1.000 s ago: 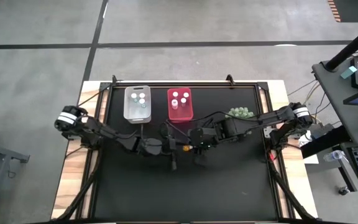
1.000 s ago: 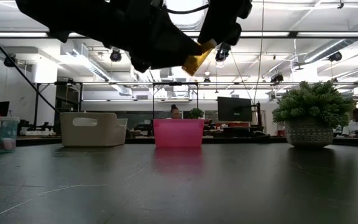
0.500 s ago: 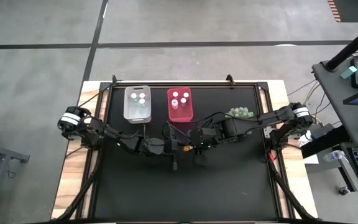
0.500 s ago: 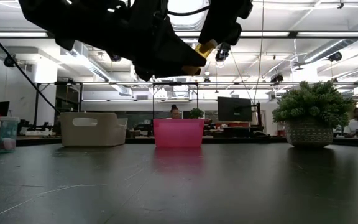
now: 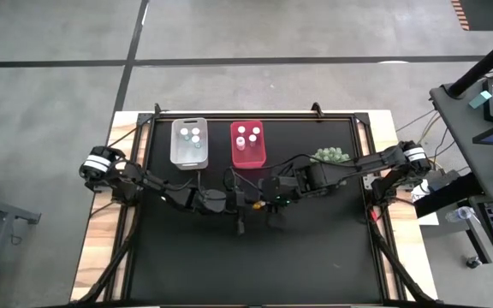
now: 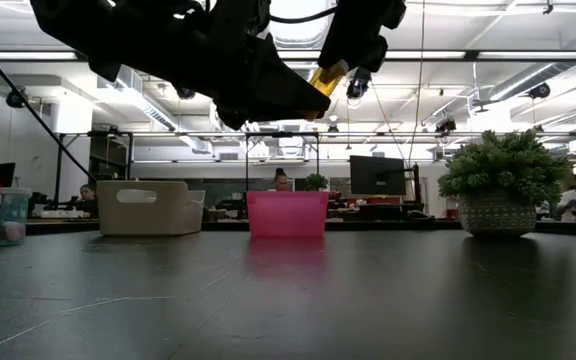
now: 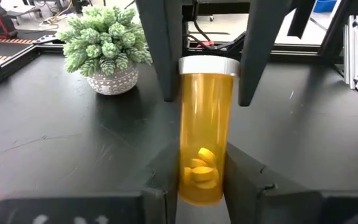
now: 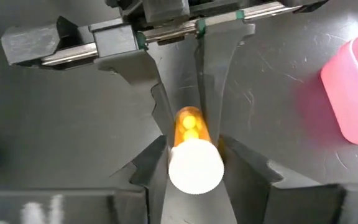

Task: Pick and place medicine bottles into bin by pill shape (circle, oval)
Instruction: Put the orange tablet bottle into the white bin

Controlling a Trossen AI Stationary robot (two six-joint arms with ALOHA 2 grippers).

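Observation:
An amber medicine bottle (image 7: 204, 130) with a white cap (image 8: 194, 165) and yellow pills inside hangs in the air over the middle of the table. My left gripper (image 7: 202, 168) is shut on its bottom end. My right gripper (image 8: 194, 152) is shut on its cap end and faces the left one. In the high view the two grippers meet at the bottle (image 5: 254, 204). At the far side stand the clear-whitish bin (image 5: 189, 154) and the red bin (image 5: 247, 156), the first holding three white-capped bottles, the second four. My left gripper pinches the bottle's bottom end (image 7: 199, 186) between its two fingers. It comes level from the table's left, fingers lying along the bottle. The bottle is lifted clear of the table. My right gripper has the bottle's white cap (image 7: 209, 65) between its two fingers (image 7: 166, 68). It comes from the table's right, fingers lying along the bottle. The bottle spans the gap between the two grippers, clear of the table.
A small potted green plant (image 5: 332, 156) stands at the far right of the black mat. A small cup (image 6: 13, 215) stands at the left in the low view. The near half of the mat (image 5: 255, 265) is bare.
My left gripper has moved toward the table's right, onto the bottle held up by my right gripper. In the low view it now covers most of the amber body. The bottle has stayed where it was.

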